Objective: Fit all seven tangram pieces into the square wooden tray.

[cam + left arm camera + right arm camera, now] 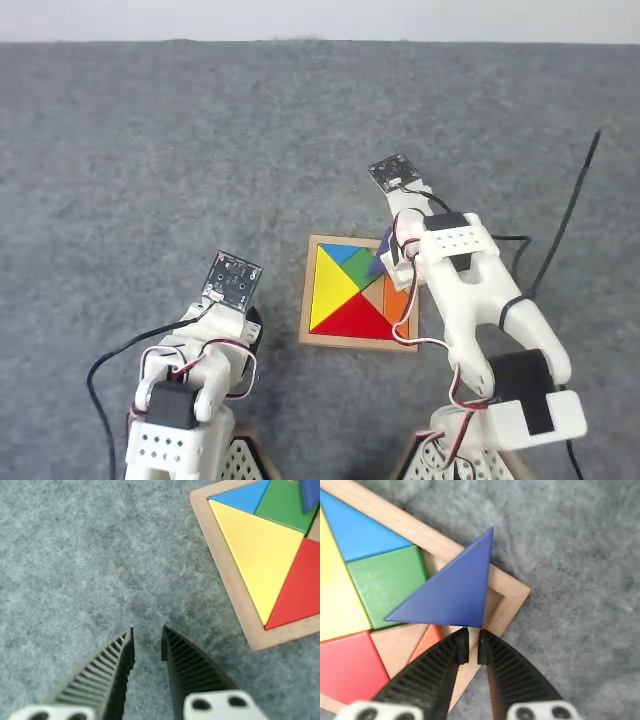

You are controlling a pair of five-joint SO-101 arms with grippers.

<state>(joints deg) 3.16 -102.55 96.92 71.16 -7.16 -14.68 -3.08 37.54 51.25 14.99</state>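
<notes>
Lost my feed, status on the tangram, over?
Left gripper open, empty, over mat. Right gripper shut on dark blue triangle above tray's open corner slot. Nothing in the way.

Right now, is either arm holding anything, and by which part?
The right gripper appears to have its jaws pinched on the dark blue triangular piece, at its edge beside the square corner. The left gripper holds nothing.

A grey, fuzzy felt-like covering (pixel 200 150) is stretching across the whole tabletop, running from the bottom edge of the frame almost to the top. Along the very top, a pale, plain strip (pixel 320 18) of wall or backdrop is showing. Soft, even light is falling over the surface.
</notes>
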